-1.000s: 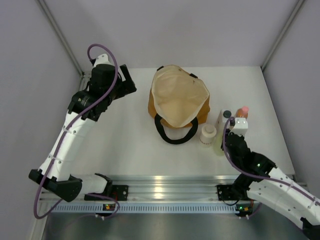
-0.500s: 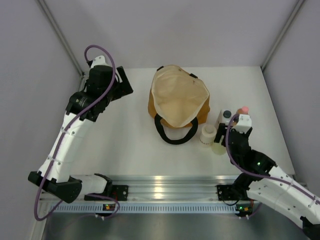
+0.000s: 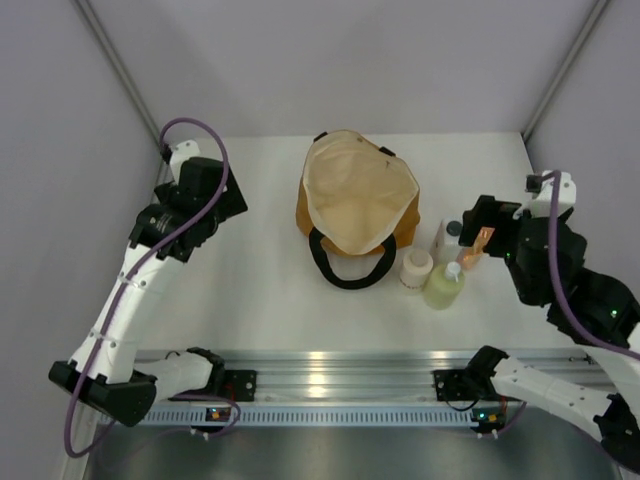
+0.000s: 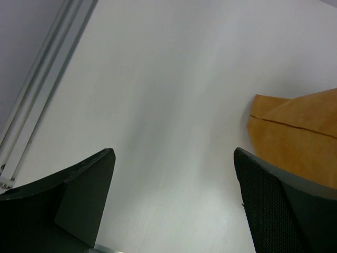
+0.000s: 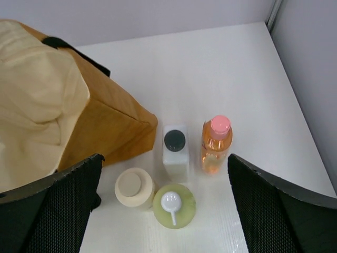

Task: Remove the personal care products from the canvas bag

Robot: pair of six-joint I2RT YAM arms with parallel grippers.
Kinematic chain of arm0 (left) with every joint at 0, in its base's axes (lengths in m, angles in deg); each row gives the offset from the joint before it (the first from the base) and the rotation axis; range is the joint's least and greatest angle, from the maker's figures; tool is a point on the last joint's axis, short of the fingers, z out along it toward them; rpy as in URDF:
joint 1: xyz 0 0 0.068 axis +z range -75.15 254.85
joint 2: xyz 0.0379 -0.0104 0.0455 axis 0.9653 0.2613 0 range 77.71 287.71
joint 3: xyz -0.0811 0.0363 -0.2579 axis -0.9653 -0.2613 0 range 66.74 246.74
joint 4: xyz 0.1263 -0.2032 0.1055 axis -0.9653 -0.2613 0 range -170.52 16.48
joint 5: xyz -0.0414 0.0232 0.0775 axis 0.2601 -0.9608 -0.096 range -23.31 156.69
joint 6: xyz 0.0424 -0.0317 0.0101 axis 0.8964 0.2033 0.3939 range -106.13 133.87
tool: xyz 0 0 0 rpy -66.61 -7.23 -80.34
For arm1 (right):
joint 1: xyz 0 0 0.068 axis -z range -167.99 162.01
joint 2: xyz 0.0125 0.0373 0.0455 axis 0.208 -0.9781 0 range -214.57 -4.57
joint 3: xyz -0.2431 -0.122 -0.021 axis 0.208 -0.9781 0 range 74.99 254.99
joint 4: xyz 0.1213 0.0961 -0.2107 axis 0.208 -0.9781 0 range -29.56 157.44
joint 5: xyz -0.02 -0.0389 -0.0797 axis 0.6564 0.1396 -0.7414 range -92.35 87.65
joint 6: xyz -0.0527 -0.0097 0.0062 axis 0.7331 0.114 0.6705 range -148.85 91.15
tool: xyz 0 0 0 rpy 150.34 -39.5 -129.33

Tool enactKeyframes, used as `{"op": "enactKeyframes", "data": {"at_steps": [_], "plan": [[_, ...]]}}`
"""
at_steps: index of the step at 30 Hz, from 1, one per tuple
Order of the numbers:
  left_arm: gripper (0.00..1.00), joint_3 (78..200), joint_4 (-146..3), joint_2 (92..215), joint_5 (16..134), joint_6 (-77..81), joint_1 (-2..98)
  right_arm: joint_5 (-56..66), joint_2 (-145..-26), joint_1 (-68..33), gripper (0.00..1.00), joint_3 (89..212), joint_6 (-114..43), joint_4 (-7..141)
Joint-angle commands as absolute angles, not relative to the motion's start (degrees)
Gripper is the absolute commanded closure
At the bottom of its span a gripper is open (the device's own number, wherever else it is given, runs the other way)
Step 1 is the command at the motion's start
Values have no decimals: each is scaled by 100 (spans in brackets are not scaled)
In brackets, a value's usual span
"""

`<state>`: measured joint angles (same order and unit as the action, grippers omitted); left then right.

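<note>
Right claw [image 5: 164, 158] hangs wide and empty above the orange bottle [image 5: 214, 147], white bottle [image 5: 175, 150], cream jar [image 5: 133, 187] and green bottle [image 5: 174, 205] beside the canvas bag [image 5: 105, 121]; left claw [image 4: 174, 153] gapes empty; labels unreadable.

Stretched forward at the left with the left gripper [image 4: 174, 158] spread wide and empty, held high at the right with the right gripper [image 5: 164, 158] gaping downward.

Robot lab test cell: bare white table [image 3: 270, 290], grey panel walls [image 3: 60, 120] left, right and far, aluminium rail [image 3: 330, 365] at near edge carrying two robot arms [image 3: 130, 290].
</note>
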<state>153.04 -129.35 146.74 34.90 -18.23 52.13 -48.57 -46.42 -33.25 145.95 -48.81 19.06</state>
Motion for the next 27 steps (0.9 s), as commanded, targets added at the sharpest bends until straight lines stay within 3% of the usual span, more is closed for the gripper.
{"op": "enactKeyframes", "data": {"at_steps": [1,6,12,18,27], "plan": [[2,14928,-13091,14004,2837,-1892,5244,-4639,-4816,-3361,1,15618,-4809,418],[2,14452,-13109,13336,2574,-1760,5244,-4708,-5028,-3352,1,16306,-5624,-1209],[2,14171,-13109,12729,2678,-1716,5244,-4832,-4694,-3361,0,15691,-5996,-1298],[2,13907,-13109,12175,2784,-1321,5244,-5218,-4264,-3369,1,15900,-5725,-1245],[2,13573,-13109,11744,2889,-987,5235,-4797,-3587,-3369,1,15822,-5398,-1491]]}}
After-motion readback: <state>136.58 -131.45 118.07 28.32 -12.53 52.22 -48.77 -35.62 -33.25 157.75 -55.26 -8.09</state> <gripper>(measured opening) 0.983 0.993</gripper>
